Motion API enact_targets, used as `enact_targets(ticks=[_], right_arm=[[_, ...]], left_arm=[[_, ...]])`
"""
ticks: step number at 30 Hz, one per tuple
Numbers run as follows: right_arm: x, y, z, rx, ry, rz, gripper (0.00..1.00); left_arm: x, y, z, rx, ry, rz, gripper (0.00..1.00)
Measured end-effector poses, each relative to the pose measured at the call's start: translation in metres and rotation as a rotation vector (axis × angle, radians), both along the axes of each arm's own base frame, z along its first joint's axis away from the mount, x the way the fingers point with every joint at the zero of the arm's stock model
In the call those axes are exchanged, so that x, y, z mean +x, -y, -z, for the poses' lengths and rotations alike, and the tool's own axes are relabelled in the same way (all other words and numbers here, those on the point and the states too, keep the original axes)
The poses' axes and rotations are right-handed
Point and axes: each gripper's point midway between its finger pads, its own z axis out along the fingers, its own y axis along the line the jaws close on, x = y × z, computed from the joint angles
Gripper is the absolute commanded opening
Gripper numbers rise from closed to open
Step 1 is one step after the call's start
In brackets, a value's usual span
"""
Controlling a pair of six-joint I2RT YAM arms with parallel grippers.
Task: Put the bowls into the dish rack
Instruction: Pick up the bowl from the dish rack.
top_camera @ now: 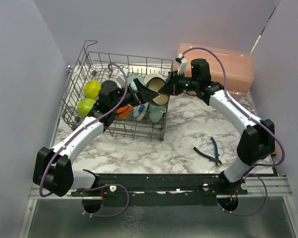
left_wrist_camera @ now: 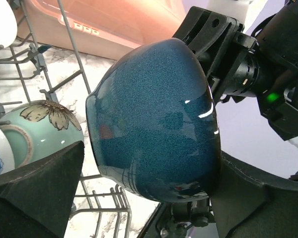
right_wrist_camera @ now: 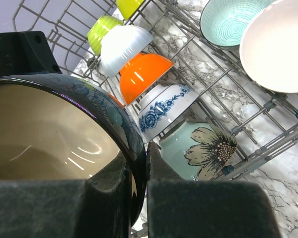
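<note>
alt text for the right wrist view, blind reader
Right tool pinches the rim of a dark blue bowl, beige inside. Behind it an orange bowl, a white bowl and a blue-patterned bowl sit in the dish rack.

both arms lean in and meet, elbows out. left arm (top_camera: 84, 134) stretches forward and right, left pincer (top_camera: 144, 96) spread wide, fingers flanking the dark blue bowl (left_wrist_camera: 154, 119). right arm (top_camera: 233, 109) folds in leftward, right pincer (right_wrist_camera: 134, 198) nipped tight on that bowl's rim.
</note>
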Motion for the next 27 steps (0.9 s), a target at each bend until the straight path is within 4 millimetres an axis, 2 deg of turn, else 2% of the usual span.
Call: enact_targets(ticks=[2, 5, 8, 9, 11, 16, 19, 23, 27], right_arm=[[0.0, -0.001, -0.001, 0.006, 0.005, -0.007, 0.0], [0.001, 0.0, -0.002, 0.008, 0.007, -0.004, 0.0], [0.006, 0.005, 0.0, -0.001, 0.015, 0.018, 0.01], [0.008, 0.006, 0.0, -0.004, 0.016, 0.024, 0.05], [0.009, 0.009, 0.002, -0.009, 0.015, 0.033, 0.19], [0.007, 0.007, 0.0, 0.002, 0.008, 0.032, 0.61], [0.003, 0.005, -0.006, 0.009, 0.018, 0.026, 0.77], [0.0, 0.004, -0.014, 0.015, 0.034, 0.024, 0.86], [0.003, 0.007, -0.014, 0.004, 0.044, 0.048, 0.88]], left_arm=[[0.0, 0.004, 0.0, -0.011, -0.006, 0.011, 0.88], [0.0, 0.014, 0.0, -0.024, -0.019, 0.037, 0.57], [0.002, 0.021, 0.001, -0.032, -0.025, 0.06, 0.36], [0.003, 0.022, 0.001, -0.033, -0.025, 0.061, 0.28], [0.005, 0.024, 0.004, -0.034, -0.028, 0.065, 0.01], [0.014, 0.018, 0.008, -0.035, -0.031, 0.056, 0.0], [0.023, 0.007, 0.013, -0.023, -0.034, 0.036, 0.0], [0.047, -0.023, 0.021, 0.012, -0.016, -0.054, 0.0], [0.076, -0.05, 0.025, 0.063, 0.009, -0.134, 0.0]])
